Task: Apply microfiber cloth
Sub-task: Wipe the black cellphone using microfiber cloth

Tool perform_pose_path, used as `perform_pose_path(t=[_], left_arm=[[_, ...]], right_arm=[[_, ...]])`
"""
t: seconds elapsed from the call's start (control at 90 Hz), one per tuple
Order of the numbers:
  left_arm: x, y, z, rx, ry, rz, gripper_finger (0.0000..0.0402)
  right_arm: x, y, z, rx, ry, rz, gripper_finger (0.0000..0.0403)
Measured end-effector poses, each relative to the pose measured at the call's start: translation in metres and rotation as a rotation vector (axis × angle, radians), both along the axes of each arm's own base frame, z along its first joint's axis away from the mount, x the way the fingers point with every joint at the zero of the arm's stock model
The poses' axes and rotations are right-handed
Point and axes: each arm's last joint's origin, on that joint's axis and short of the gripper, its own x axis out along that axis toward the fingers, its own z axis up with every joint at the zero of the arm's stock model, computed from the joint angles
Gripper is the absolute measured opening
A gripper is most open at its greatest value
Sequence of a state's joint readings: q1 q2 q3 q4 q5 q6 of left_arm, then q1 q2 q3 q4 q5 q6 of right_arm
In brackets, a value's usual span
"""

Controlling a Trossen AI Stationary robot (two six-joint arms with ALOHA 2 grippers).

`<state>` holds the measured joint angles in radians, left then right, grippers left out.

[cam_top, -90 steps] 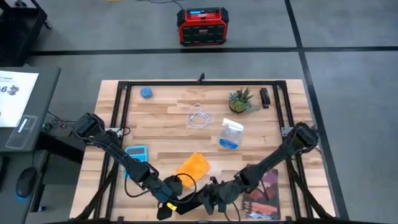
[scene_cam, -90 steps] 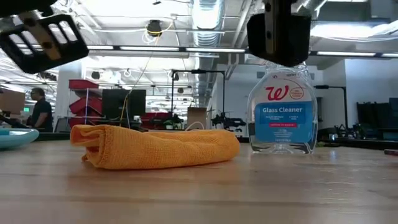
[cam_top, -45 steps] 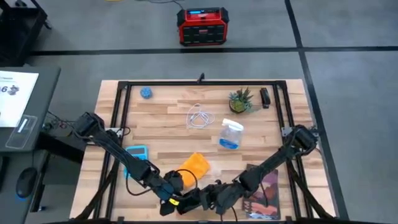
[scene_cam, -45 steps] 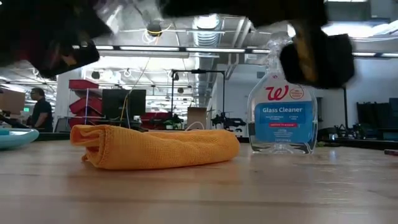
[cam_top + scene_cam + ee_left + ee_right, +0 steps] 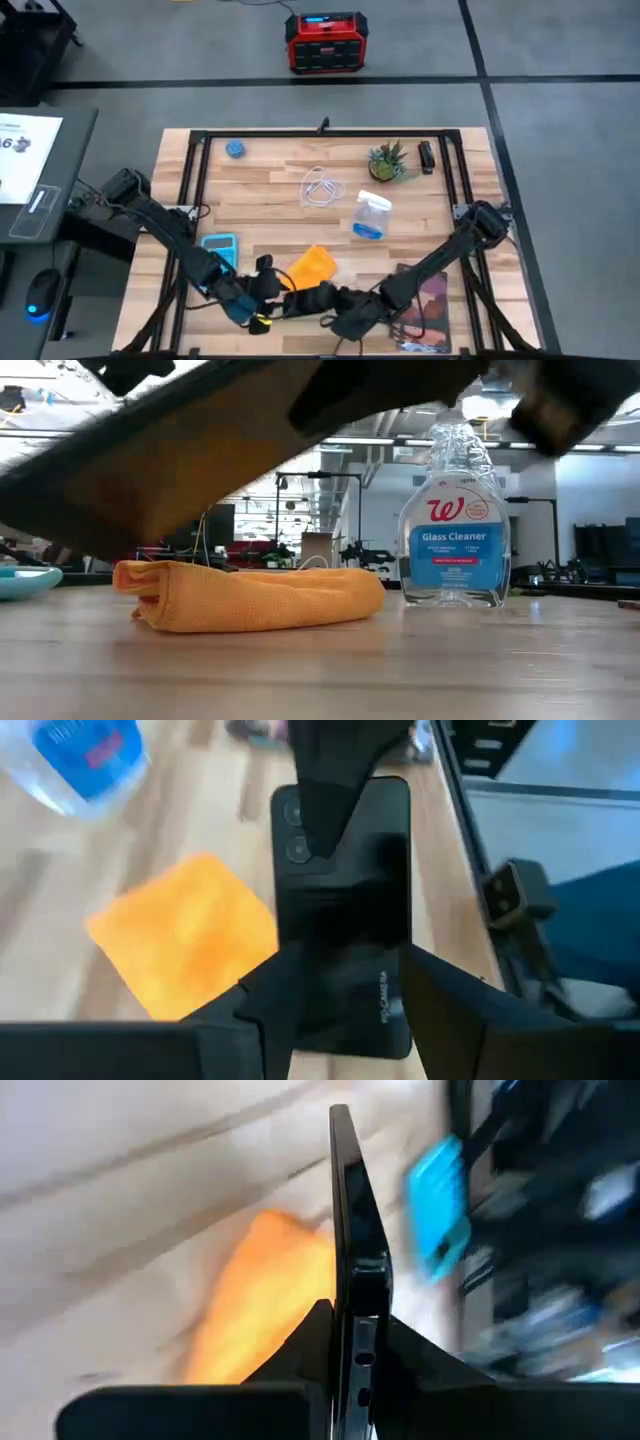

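Left gripper [image 5: 262,290] at desk [image 5: 270,190] front edge, jaws pinching black smartphone [image 5: 345,910]. We see phone now carried nearer microfiber cloth [image 5: 311,266], which lies folded mid-front, untouched. Right gripper [image 5: 322,299], jaws pinching phone's other end. Wiping, we judge, not yet begun.

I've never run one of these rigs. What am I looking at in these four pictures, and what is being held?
Two dark robot arms work at a wooden table. One picture looks straight down, one sits at table height, and two come from cameras on the wrists. Both arms meet near the front edge. The left gripper and the right gripper each grip the black smartphone, held above the table. Beside it lies the orange microfiber cloth, untouched. Also on the table: a glass cleaner bottle, a blue calculator, a small plant and a white cable.
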<state>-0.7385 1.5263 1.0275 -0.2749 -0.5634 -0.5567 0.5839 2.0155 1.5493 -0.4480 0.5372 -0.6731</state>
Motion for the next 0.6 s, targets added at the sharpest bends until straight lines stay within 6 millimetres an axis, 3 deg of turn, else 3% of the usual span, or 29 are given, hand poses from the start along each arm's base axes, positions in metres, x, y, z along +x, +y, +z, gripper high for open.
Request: perform_pose_path(t=[0.189,0.422,0.6], left_arm=[[0.002,-0.005,-0.002,0.050,-0.053,0.017,0.0141],[0.012,-0.006,-0.022,0.148,-0.035,0.064,0.0141],[0.015,-0.002,-0.024,0.136,-0.050,0.139,0.0141]], right_arm=[[0.022,-0.029,0.034,0.349,0.077,-0.215,0.0021],[0.030,-0.042,0.038,0.415,0.063,-0.272,0.0021],[0.029,-0.043,0.038,0.426,0.071,-0.303,0.0022]])
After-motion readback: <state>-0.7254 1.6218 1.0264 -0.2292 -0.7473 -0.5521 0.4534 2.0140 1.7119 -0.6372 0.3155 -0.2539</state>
